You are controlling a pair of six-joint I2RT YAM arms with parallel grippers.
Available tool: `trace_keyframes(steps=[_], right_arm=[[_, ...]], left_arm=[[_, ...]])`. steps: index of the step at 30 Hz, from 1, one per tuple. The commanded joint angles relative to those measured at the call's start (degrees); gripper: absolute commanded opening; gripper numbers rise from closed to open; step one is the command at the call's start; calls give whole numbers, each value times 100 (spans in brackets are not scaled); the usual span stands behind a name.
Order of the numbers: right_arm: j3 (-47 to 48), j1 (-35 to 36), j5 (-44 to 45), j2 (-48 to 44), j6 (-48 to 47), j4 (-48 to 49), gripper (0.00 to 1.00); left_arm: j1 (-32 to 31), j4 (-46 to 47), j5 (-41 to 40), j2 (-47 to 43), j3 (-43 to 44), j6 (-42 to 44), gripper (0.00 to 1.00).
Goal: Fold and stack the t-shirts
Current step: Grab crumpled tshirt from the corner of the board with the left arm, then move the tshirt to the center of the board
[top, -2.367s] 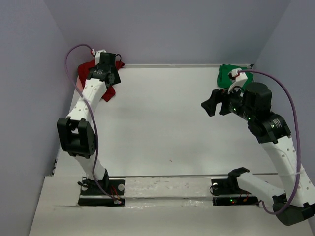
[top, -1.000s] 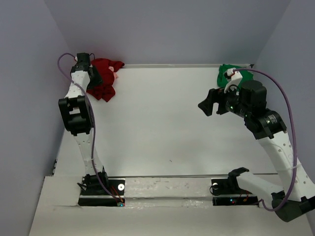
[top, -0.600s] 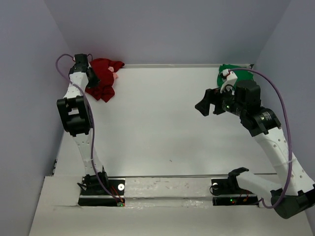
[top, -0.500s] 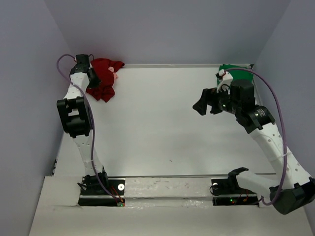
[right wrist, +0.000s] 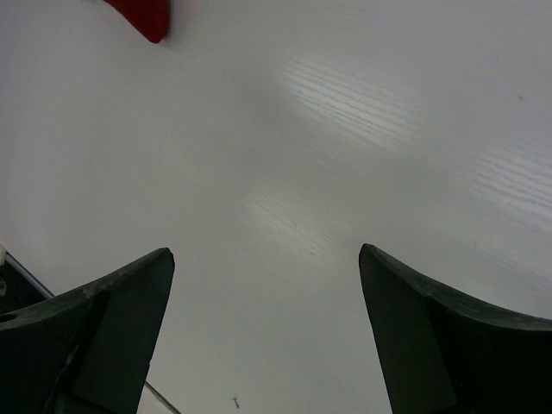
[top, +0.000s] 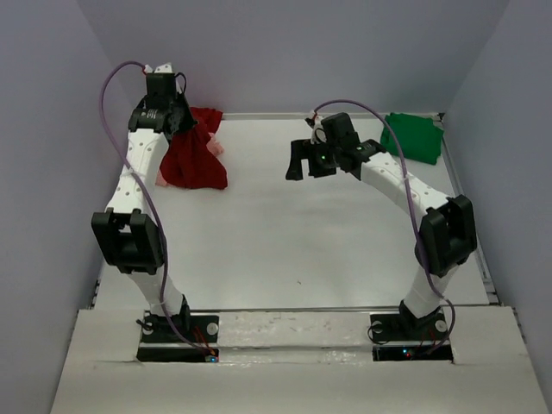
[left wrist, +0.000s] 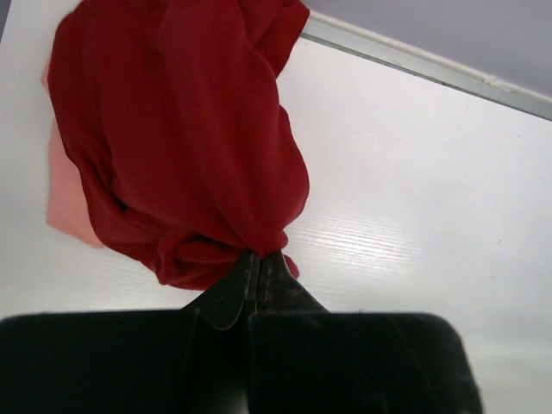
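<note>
Top view: left gripper (top: 175, 123) pinches the dark red t-shirt (top: 195, 160) at the bench's (top: 285, 241) far-left corner, the pink t-shirt (top: 216, 147) peeking from beneath; the green t-shirt (top: 415, 138) lies at the far-right corner, and the right gripper (top: 300, 161) hangs over the far middle, holding nothing. Left wrist view: fingers pressed together on a bunch of red cloth, the rest hanging below, pink showing at its left edge. Right wrist view: fingers spread wide over bare bench, a red corner at top left.
</note>
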Motion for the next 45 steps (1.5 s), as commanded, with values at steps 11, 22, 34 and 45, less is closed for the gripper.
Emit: trace_keyframes(steps=[11, 22, 34, 45], right_arm=[[162, 242, -191, -24, -107, 107, 93], [-252, 470, -128, -44, -1, 194, 92], [-270, 830, 29, 247, 51, 256, 91], [-464, 1112, 2093, -1535, 386, 108, 91]], left_arm=[[257, -958, -931, 439, 2627, 286, 0], [327, -106, 650, -158, 2911, 453, 0], [-447, 562, 2204, -1178, 2909, 683, 0], [-1377, 431, 2417, -1784, 1883, 121, 0]])
